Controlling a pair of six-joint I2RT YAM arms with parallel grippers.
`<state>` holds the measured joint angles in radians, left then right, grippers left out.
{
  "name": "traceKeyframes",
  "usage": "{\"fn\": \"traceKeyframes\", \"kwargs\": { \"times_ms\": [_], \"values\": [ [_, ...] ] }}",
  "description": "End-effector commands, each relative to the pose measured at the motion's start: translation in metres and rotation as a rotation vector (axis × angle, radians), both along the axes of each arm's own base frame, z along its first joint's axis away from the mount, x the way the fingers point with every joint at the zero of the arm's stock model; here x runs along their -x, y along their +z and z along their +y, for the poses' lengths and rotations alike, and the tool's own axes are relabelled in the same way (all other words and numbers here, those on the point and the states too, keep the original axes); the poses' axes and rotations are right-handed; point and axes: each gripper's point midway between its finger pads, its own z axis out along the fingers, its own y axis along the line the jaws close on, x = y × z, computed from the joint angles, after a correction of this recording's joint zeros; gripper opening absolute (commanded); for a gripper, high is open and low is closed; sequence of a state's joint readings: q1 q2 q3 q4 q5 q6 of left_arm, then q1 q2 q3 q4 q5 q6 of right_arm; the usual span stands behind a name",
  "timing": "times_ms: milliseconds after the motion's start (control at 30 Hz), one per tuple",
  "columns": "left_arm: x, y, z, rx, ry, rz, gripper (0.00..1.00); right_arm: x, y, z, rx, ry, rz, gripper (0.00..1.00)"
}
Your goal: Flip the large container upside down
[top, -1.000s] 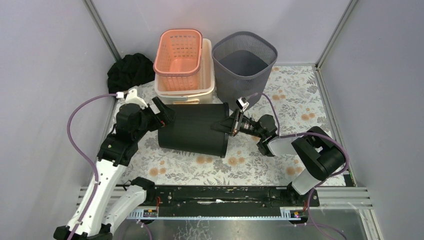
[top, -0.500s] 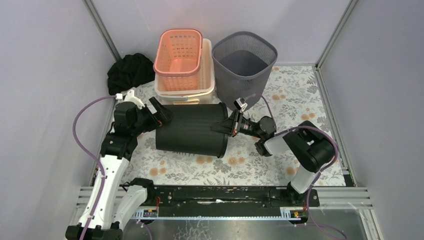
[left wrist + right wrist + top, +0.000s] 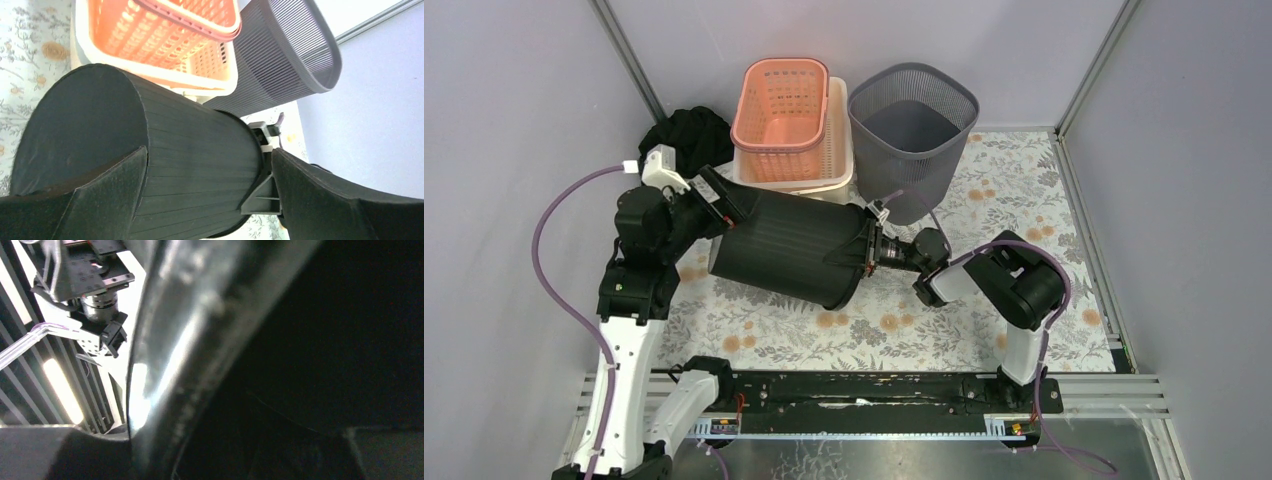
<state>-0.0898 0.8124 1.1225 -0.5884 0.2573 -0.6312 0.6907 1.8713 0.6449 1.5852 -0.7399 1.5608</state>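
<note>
1. Left gripper (image 3: 724,203) is spread wide, flanking the closed base of the black ribbed bin (image 3: 789,255).
2. Right gripper (image 3: 871,246) straddles its rim; I cannot tell if it pinches.
3. The bin is held sideways above the floral table (image 3: 924,340).
4. Orange basket (image 3: 764,130) sits inside the cream basket (image 3: 794,190).

No text, label, brand, number or sign can be read in any view, neither on the bin (image 3: 784,255) nor on the pink basket (image 3: 754,125) behind it.
</note>
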Motion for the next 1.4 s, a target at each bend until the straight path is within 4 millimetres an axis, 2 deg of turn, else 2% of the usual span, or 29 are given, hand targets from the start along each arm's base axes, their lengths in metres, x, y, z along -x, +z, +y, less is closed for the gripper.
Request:
{"fn": "traceKeyframes", "kwargs": {
  "times_ms": [0, 167, 333, 467, 567, 733, 833, 967, 1067, 1233, 1367],
  "values": [
    [0.007, 0.027, -0.024, 0.074, -0.123, -0.042, 1.00, 0.005, -0.029, 0.026, 0.090, 0.062, 0.034, 0.50],
    [0.006, 0.033, -0.028, 0.096, -0.148, -0.054, 1.00, 0.006, -0.047, 0.048, 0.137, 0.095, 0.061, 0.65],
    [0.006, 0.031, -0.033, 0.105, -0.172, -0.045, 1.00, 0.010, -0.094, 0.041, 0.279, 0.081, 0.130, 0.90],
    [0.007, 0.027, -0.034, 0.104, -0.183, -0.037, 1.00, 0.017, -0.133, 0.027, 0.423, 0.053, 0.145, 0.93],
    [0.007, 0.018, -0.034, 0.097, -0.183, -0.023, 1.00, 0.021, -0.154, 0.014, 0.538, 0.040, 0.143, 0.94],
    [0.008, 0.000, -0.032, 0.082, -0.175, 0.008, 1.00, 0.031, -0.173, -0.012, 0.726, 0.038, 0.104, 0.96],
    [0.008, -0.005, -0.025, 0.047, -0.144, 0.019, 1.00, 0.036, -0.168, -0.029, 0.816, 0.029, 0.043, 0.98],
    [0.011, 0.014, -0.014, -0.008, -0.099, -0.017, 1.00, 0.033, -0.144, -0.048, 0.890, -0.023, -0.049, 1.00],
    [0.017, 0.032, -0.012, -0.019, -0.099, -0.041, 1.00, 0.019, -0.120, -0.050, 0.864, -0.127, -0.112, 1.00],
    [0.037, 0.069, -0.009, -0.027, -0.095, -0.114, 1.00, -0.019, -0.075, -0.030, 0.671, -0.327, -0.166, 1.00],
    [0.055, 0.089, -0.008, -0.019, -0.096, -0.163, 1.00, -0.046, -0.069, -0.004, 0.524, -0.399, -0.144, 1.00]
  ]
}}
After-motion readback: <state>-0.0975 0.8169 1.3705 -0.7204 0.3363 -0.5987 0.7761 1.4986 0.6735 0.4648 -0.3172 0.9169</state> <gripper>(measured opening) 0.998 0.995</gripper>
